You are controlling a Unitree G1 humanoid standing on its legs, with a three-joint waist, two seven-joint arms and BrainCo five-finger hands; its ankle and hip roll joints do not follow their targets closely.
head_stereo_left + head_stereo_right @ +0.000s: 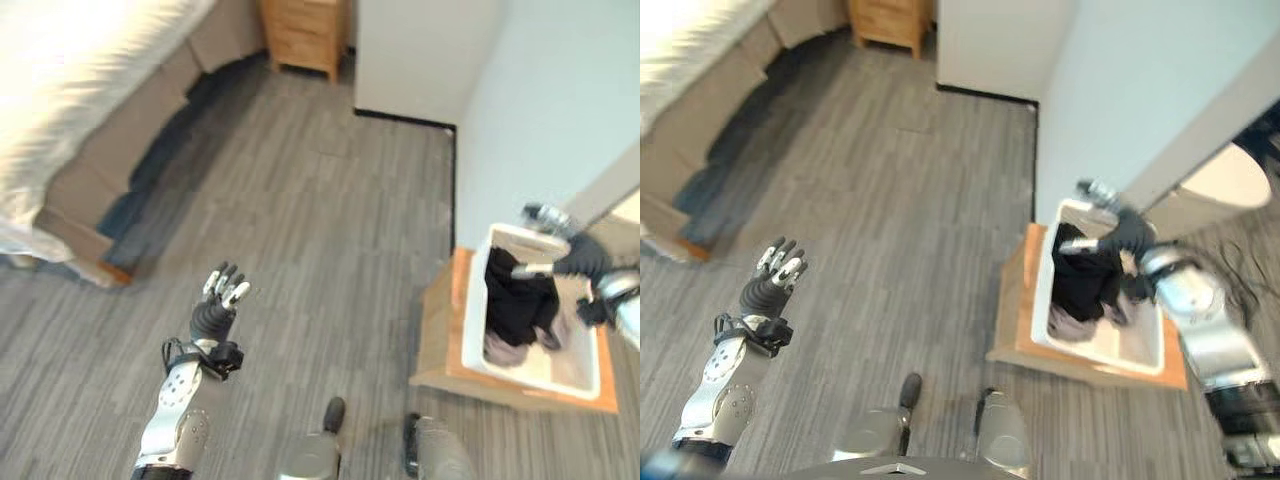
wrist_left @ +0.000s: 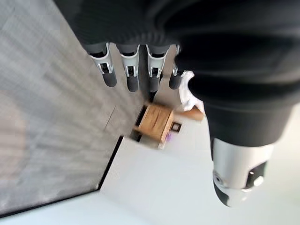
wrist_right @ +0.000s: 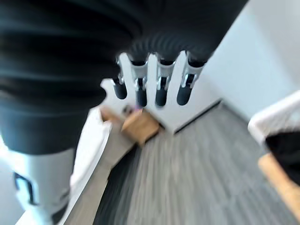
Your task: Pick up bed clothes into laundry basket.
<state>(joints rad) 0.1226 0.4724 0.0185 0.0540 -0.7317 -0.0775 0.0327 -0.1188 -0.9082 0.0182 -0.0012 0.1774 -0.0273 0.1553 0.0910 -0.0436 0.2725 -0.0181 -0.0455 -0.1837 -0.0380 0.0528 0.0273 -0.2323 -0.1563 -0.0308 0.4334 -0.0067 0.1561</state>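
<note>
A white laundry basket [image 1: 533, 380] stands at the right on a low wooden stand [image 1: 437, 340]. Black clothes [image 1: 515, 298] are piled inside it, with a grey piece [image 1: 503, 350] underneath. My right hand [image 1: 582, 255] hovers over the basket's far end, open, and its straight fingers [image 3: 150, 89] hold nothing. My left hand [image 1: 216, 308] is raised over the bare floor at the lower left, also open with its fingers [image 2: 131, 70] straight and empty. The bed [image 1: 80, 80] with white bedding lies at the upper left.
A dark patch [image 1: 150, 170] runs along the floor beside the bed base; cloth or shadow, I cannot tell. A wooden nightstand [image 1: 305, 35] stands at the back against a white wall [image 1: 420, 60]. Grey plank floor [image 1: 320, 220] spreads between bed and basket.
</note>
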